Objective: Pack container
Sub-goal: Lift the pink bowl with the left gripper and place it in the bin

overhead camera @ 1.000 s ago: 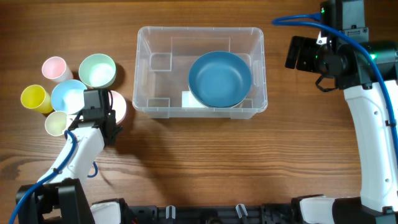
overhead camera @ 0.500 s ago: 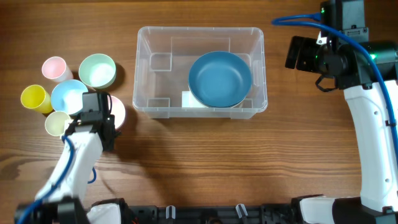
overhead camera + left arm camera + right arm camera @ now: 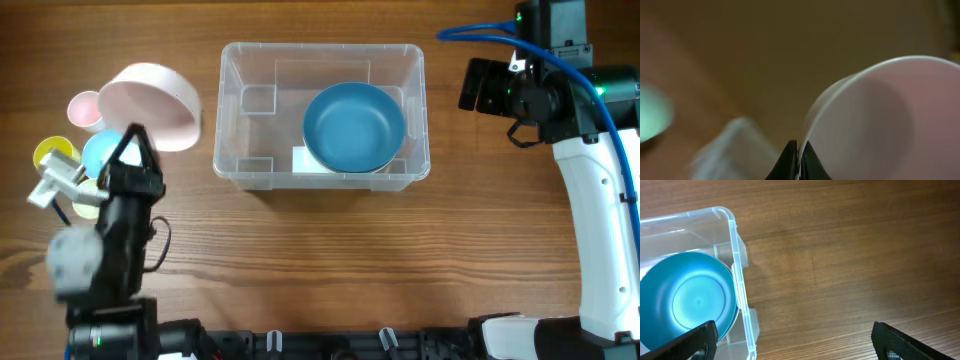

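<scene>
Three views: overhead plus two wrist cams.
Overhead: straight down, whole surface (image 3: 330,250). Left wrist: blurred, close up on pink bowl (image 3: 880,115). Right wrist: looking down, shares container (image 3: 735,255) end with overhead.

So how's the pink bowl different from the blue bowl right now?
The pink bowl is pale pink; the blue bowl is blue. The pink bowl is tilted, its rim pinched by the left tool; the blue bowl sits upright, untouched. The pink bowl is outside the container; the blue bowl lies inside it. Both are round, open bowls.
</scene>
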Motion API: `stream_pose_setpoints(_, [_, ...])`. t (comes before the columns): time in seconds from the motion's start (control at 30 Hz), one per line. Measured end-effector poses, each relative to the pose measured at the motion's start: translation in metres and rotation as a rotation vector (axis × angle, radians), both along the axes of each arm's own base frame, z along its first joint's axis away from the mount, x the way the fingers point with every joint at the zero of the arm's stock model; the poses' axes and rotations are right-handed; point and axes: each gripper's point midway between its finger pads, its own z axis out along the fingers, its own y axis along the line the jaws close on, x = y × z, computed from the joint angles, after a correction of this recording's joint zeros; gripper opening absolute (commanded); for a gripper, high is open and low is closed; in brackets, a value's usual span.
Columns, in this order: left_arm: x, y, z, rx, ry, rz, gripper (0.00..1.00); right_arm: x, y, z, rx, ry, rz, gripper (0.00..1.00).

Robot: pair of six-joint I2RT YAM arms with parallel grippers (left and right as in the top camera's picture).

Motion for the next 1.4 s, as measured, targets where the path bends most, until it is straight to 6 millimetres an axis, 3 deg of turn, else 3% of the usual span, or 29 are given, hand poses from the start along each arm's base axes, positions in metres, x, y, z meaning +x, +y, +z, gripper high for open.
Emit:
stream_pose_setpoints(0.07, [-0.008,-0.015,0.023,0.048,-0.082,-0.078,0.04,0.0,0.0,0.0,0.0,0.0,0.0,1.0])
stream_pose_setpoints(0.13, [-0.004,-0.025,0.024,0.096,-0.061,-0.137,0.04,0.0,0.0,0.0,0.0,0.0,0.0,1.0])
stream_pose_setpoints(0.27, [0.024,-0.033,0.014,0.172,0.092,-0.205,0.04,0.0,0.0,0.0,0.0,0.0,0.0,1.0])
stream_pose_setpoints(0.4, [0.062,-0.061,0.017,0.297,0.282,-0.338,0.04,0.0,0.0,0.0,0.0,0.0,0.0,1.0])
stream_pose_setpoints(0.5, [0.096,-0.096,0.021,0.415,0.366,-0.399,0.04,0.0,0.0,0.0,0.0,0.0,0.0,1.0])
stream_pose_setpoints(0.6, [0.122,-0.117,-0.003,0.518,0.447,-0.379,0.04,0.0,0.0,0.0,0.0,0.0,0.0,0.99])
stream_pose_setpoints(0.7, [0.149,-0.141,-0.069,0.63,0.607,-0.365,0.04,0.0,0.0,0.0,0.0,0.0,0.0,1.0])
stream_pose_setpoints(0.87, [0.184,-0.142,-0.155,0.628,0.794,-0.336,0.04,0.0,0.0,0.0,0.0,0.001,0.0,1.0])
stream_pose_setpoints(0.93, [0.192,-0.138,-0.177,0.629,0.838,-0.324,0.04,0.0,0.0,0.0,0.0,0.001,0.0,1.0])
stream_pose_setpoints(1.13, [0.209,-0.127,-0.217,0.618,0.902,-0.296,0.06,0.0,0.0,0.0,0.0,0.0,0.0,1.0])
stream_pose_setpoints(1.2, [0.212,-0.118,-0.232,0.608,0.937,-0.282,0.31,0.0,0.0,0.0,0.0,0.001,0.0,1.0])
stream_pose_setpoints(1.27, [0.213,-0.11,-0.238,0.595,0.956,-0.266,0.44,0.0,0.0,0.0,0.0,0.0,0.0,0.99])
stream_pose_setpoints(1.4, [0.214,-0.104,-0.239,0.579,0.964,-0.256,0.43,0.0,0.0,0.0,0.0,0.001,0.0,1.0])
